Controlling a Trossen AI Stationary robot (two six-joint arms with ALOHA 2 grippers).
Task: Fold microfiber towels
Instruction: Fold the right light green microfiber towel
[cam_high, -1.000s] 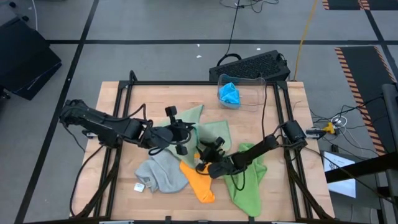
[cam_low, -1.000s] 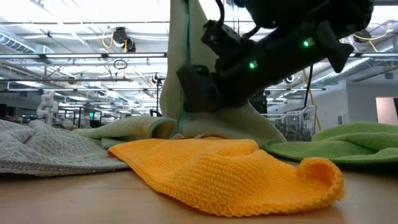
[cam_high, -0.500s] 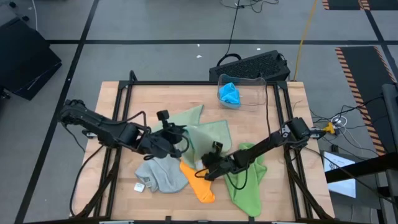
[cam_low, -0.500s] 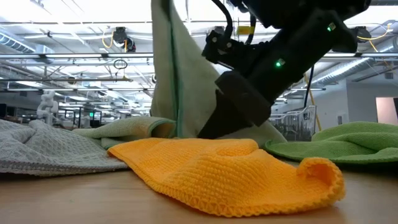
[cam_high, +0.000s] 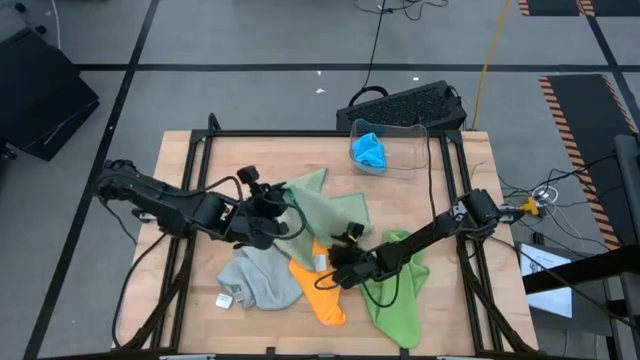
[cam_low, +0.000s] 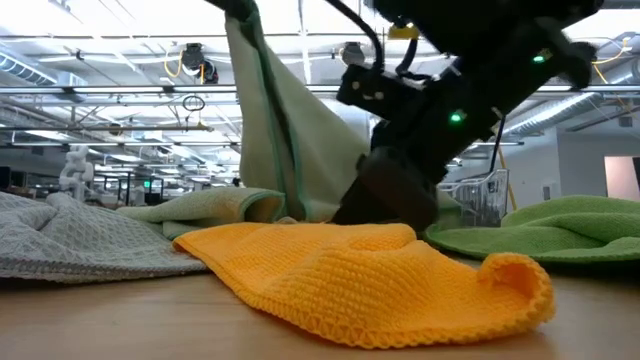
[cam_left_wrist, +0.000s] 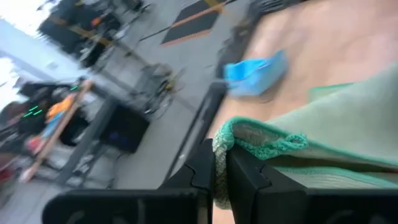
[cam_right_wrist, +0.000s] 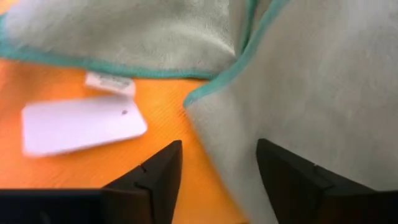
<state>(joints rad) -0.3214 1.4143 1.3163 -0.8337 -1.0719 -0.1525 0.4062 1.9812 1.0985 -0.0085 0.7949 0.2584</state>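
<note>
No writing can be read anywhere. The white tag (cam_right_wrist: 84, 126) lying on the orange towel (cam_right_wrist: 93, 168) shows only a blank face and a small dark dot, and its sewn label is too blurred to read.

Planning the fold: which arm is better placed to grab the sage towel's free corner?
Right. Its gripper hovers open at the sage towel; the left gripper already pinches another edge.

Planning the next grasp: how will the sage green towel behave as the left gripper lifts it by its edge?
Probably floppy: pinched in the left gripper, the sage green towel hangs in a limp sheet. It looks light, rising from that one small pinch. Its lower part may drag across the orange towel it touches.
</note>
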